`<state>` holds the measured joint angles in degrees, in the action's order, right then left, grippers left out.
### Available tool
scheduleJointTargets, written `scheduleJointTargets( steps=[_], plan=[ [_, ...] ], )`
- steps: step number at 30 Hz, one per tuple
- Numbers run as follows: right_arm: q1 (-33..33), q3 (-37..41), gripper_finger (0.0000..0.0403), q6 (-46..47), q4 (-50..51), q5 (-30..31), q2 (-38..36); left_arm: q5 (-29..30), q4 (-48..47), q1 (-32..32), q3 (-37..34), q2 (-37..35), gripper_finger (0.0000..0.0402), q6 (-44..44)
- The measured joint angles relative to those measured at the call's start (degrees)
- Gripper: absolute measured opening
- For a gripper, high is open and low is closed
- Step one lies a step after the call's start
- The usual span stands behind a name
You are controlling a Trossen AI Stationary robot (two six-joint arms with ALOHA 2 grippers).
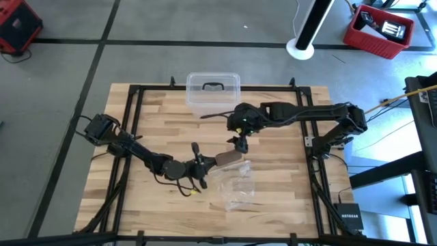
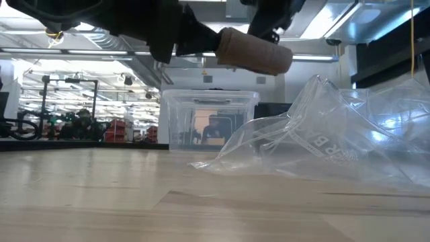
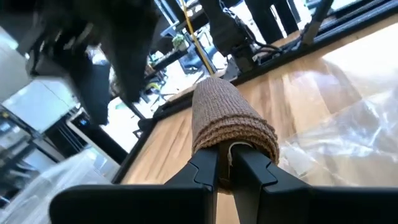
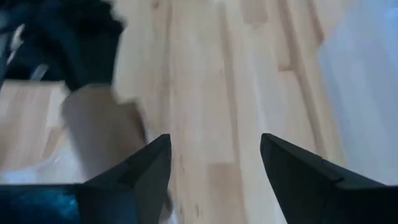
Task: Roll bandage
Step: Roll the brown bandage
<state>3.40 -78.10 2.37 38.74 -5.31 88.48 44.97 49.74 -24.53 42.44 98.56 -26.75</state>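
Left gripper [image 3: 227,163] clamped on one end of the rolled bandage [image 3: 227,115], lifted above mid-table, over the plastic bag [image 1: 237,188]. Right gripper [image 4: 214,163] wide apart, empty, just beside. Risk: thin end pinch, possible slipping or unrolling.

The bandage [image 3: 231,121], a dull brown ribbed fabric strip, is wound into a compact cylindrical roll, held off the tabletop near the table's middle, lying roughly horizontal.
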Motion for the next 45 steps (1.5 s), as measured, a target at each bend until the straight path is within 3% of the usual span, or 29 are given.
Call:
scheduleJointTargets(
  steps=[5, 11, 13, 18, 22, 36, 41, 45],
  plan=[
    [-1.27, -2.28, 0.0282, -5.88, 2.62, -0.31, -1.91, 0.0, 2.26, 0.0, 0.01, 0.0, 0.0019, -1.25],
    [-5.0, -2.78, 0.0296, -7.7, 9.73, -9.8, -2.2, 0.22, 2.07, -0.15, 0.02, -0.02, 0.0019, -21.2],
    [-7.21, -2.78, 0.0296, -7.52, 10.38, -8.72, -2.2, 0.22, 1.74, 0.01, 0.03, -0.02, 0.0019, -28.84],
    [-12.11, -2.76, 0.0296, -10.04, 6.55, 1.2, -1.92, 0.24, 1.85, 1.07, 0.02, -0.02, 0.0019, -42.02],
    [-13.93, -2.73, 0.0296, -11.96, 1.17, 2.66, -0.24, 0.27, 2.17, 1.0, 0.02, -0.01, 0.0019, -49.56],
    [-13.86, -2.73, 0.0296, -13.26, -2.57, 6.14, 8.31, 0.24, 3.23, -1.42, 0.04, 0.0, 0.0019, -60.54],
    [-13.88, -2.73, 0.0296, -12.69, -3.51, -0.61, 10.35, 0.05, 3.15, -1.5, 0.04, 0.02, 0.0019, -60.7],
    [-13.88, -2.68, 0.0296, -12.51, -2.68, -1.41, 11.53, 0.02, 3.36, -1.49, 0.04, 0.02, 0.0019, -60.69]
  ],
)
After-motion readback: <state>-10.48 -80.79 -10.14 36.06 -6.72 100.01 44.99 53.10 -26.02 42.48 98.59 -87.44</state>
